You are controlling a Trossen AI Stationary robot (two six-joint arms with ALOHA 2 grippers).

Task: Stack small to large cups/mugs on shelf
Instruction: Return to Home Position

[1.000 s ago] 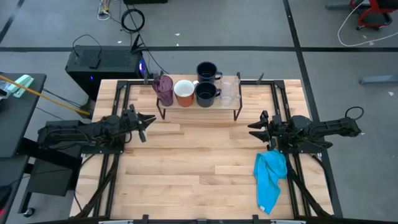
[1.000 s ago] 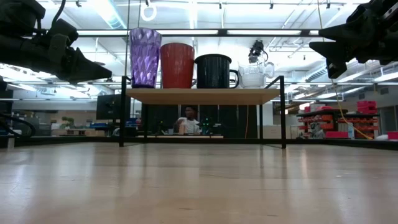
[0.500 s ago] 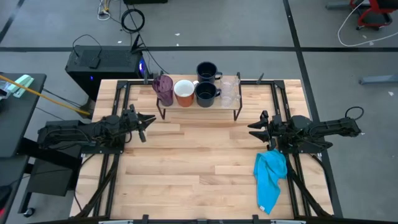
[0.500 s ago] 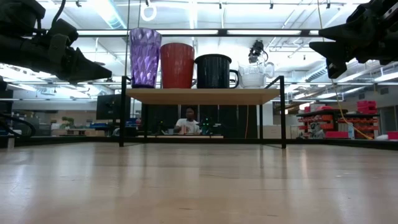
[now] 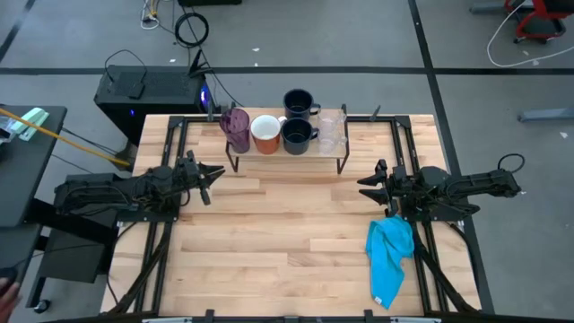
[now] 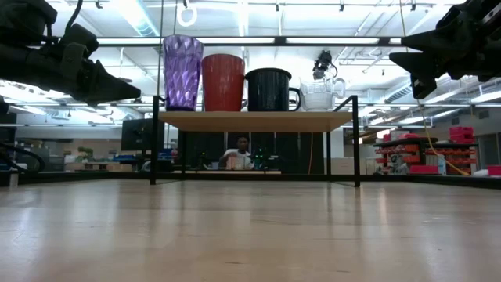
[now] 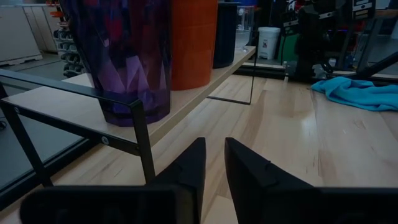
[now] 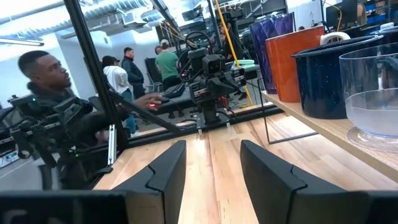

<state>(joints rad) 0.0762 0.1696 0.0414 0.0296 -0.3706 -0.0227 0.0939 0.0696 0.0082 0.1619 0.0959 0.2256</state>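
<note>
The shelf (image 5: 287,152) stands at the table's far middle on thin black legs. On it, from left to right, stand a purple tumbler (image 5: 236,126), a white-and-orange mug (image 5: 265,133), a dark mug (image 5: 297,135) and clear glasses (image 5: 332,131). A second dark mug (image 5: 298,103) stands behind the first. My left gripper (image 5: 212,174) hovers level near the shelf's left end, its fingers (image 7: 186,168) a narrow gap apart and empty. My right gripper (image 5: 366,185) hovers level off the shelf's right end, open and empty (image 8: 211,162).
A blue cloth (image 5: 390,256) lies crumpled on the table at the near right, below my right arm. Bare wooden tabletop (image 5: 287,233) stretches between the two arms and in front of the shelf. People stand in the room beyond the table (image 8: 43,81).
</note>
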